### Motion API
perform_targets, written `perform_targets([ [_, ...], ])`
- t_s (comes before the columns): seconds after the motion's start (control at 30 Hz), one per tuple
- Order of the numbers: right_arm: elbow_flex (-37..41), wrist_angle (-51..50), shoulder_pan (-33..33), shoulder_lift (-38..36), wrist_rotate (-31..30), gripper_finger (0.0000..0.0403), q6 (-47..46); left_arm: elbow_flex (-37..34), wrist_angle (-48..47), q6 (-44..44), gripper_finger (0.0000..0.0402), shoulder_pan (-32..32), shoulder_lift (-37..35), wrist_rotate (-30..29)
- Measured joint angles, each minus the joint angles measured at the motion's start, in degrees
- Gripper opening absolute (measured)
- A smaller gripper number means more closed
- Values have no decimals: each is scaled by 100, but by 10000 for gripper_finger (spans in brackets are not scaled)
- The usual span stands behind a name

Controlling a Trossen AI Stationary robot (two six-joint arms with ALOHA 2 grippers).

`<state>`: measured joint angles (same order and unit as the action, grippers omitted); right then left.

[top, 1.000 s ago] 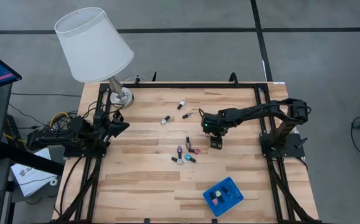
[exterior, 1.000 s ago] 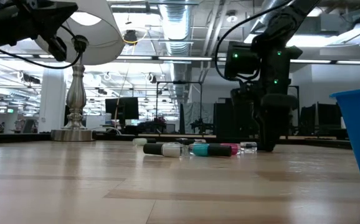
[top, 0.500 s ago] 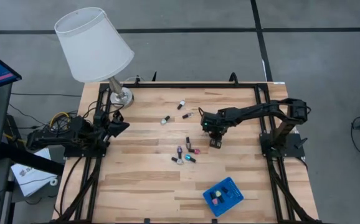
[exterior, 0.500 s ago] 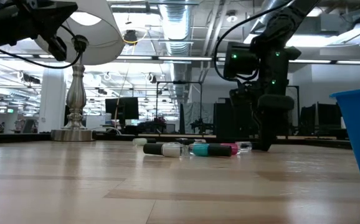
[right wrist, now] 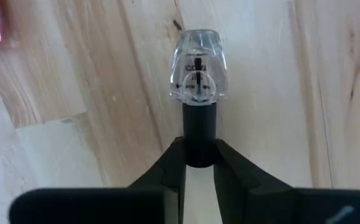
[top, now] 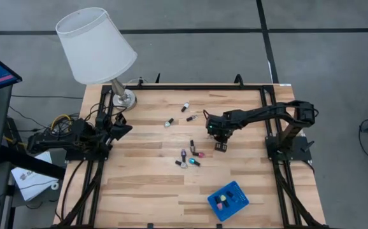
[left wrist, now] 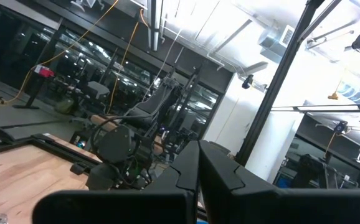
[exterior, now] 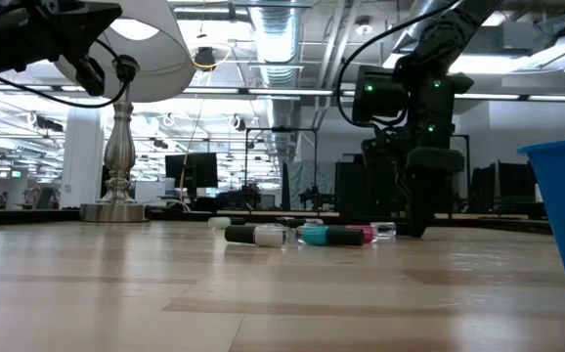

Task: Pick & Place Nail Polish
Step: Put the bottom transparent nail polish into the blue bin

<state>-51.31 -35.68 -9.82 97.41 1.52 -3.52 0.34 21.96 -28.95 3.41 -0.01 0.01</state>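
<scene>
The right gripper is sitting low over the middle of the wooden table, and its fingers are pinching the black cap of a clear nail polish bottle that's lying against the planks. A little cluster of other bottles is lying just beside it toward the table's center, and a few more bottles are scattered farther back near the lamp. The lamp is standing at the back left corner, its white shade hanging out past the edge. A blue tray is sitting near the front edge with what look like a couple of bottles in it, though they're too tiny to be sure. The left gripper is hanging by the left edge with its fingers pressed together on nothing. Around the table it's grey floor, and past it a big bright room with ceiling lights, pipes and screens.
</scene>
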Motion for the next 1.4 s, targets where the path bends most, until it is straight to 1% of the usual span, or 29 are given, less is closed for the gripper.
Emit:
perform_targets([
  [0.03,7,-66,2,-32,6,53,-58,0,0,0,1,1,0,0],
  [0.1,29,-170,0,-91,35,90,-89,0,0,0,1,1,0,0],
  [0.27,17,-249,0,-161,34,229,-99,0,0,0,1,1,0,2],
  [0.33,19,-285,0,-155,25,273,-55,0,0,-2,1,-1,0,2],
  [0.4,13,-259,20,-128,15,303,126,0,0,-2,1,1,0,2],
  [0.43,15,-272,44,-125,10,311,249,0,0,0,1,1,0,1],
  [0.53,11,-233,133,-127,-33,315,738,0,0,-2,1,1,0,0],
  [0.7,9,-260,284,-132,-478,300,1509,0,0,0,1,1,0,2],
  [0.83,5,-273,304,-136,-518,299,1856,0,0,-1,1,1,0,2],
  [0.9,-1,-281,304,-136,-570,299,2175,0,0,-2,1,1,0,2],
  [1.17,-325,-200,348,-144,-571,291,3307,0,0,0,1,1,0,2],
  [1.27,-339,-270,308,-136,-425,286,3598,0,0,-2,1,1,0,0],
  [1.4,-328,-459,295,128,-342,281,3914,0,-1,0,1,-1,0,1],
])
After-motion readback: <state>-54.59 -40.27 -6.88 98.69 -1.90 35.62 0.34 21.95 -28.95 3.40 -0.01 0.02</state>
